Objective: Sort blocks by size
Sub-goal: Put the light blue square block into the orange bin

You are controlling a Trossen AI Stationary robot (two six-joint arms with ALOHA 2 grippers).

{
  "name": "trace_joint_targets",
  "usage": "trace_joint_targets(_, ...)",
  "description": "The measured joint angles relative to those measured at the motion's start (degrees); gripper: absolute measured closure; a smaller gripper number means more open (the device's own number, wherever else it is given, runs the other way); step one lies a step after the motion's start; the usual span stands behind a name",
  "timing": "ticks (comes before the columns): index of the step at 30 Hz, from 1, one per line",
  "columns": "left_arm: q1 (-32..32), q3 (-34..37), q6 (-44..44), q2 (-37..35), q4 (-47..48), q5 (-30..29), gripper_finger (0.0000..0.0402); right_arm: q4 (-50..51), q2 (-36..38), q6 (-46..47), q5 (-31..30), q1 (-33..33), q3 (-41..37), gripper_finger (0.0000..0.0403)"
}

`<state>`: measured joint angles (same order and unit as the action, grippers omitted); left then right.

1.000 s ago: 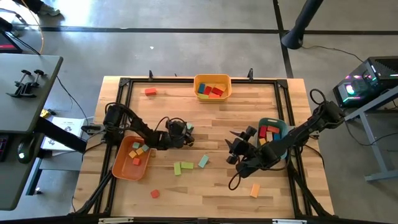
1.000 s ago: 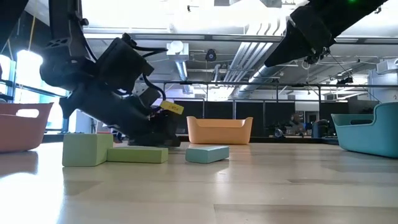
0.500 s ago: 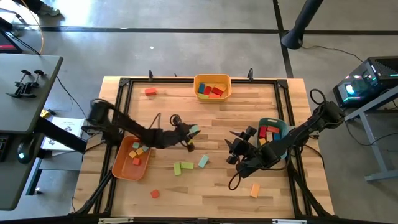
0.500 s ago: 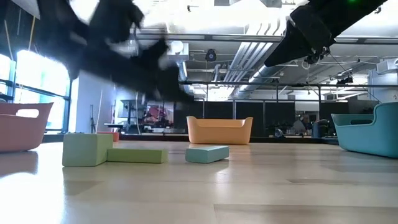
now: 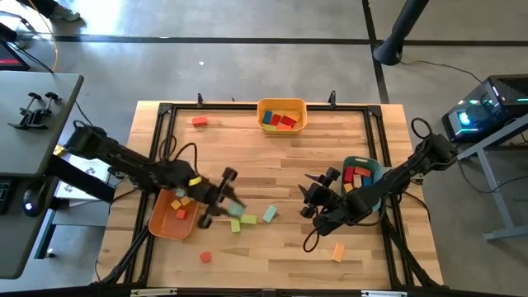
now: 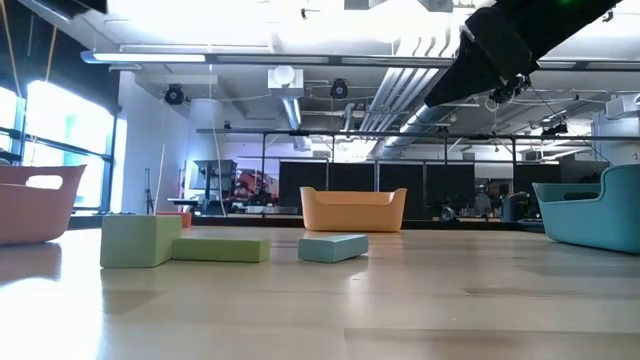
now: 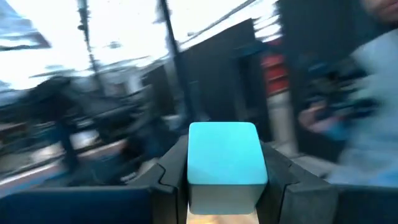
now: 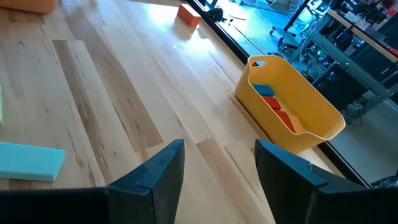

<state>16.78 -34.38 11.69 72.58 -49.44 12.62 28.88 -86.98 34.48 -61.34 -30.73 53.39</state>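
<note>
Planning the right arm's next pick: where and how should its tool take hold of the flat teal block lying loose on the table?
Grip the teal block across its two long side faces, descending from straight above. It lies flat and low, leaving little side face for a level approach. The right tool, open, is nearby.

Grey concrete floor (image 5: pixel 247 58), exposed ceiling ducts (image 6: pixel 390 100), bright window (image 6: pixel 70 140), grey side desk (image 5: pixel 33 124)
</note>
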Motion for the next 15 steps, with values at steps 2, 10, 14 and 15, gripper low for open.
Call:
trace_joint_targets(2, 1.3, 0.0, -2.3, -1.2, 2.3, 2.2, 0.0304, -0.1, 0.0, 0.0, 0.0, 0.0, 0.0, 0.0211)
trace_joint_targets(10, 7.5, -2.2, -23.4, -4.1, 36.2, -14.7, 0.0304, -0.2, 0.0, -0.4, -0.5, 0.0, 0.0, 0.0211)
trace_joint_targets(14, 11.7, -6.5, -40.9, -4.5, 62.9, -21.2, 0.0304, -0.8, 0.0, -1.5, -0.7, 0.0, 0.0, 0.0211)
trace_joint_targets(15, 12.9, -7.4, -45.7, -4.5, 68.7, -21.9, 0.0304, -0.9, 0.0, -1.5, -0.7, 0.0, 0.0, 0.0211)
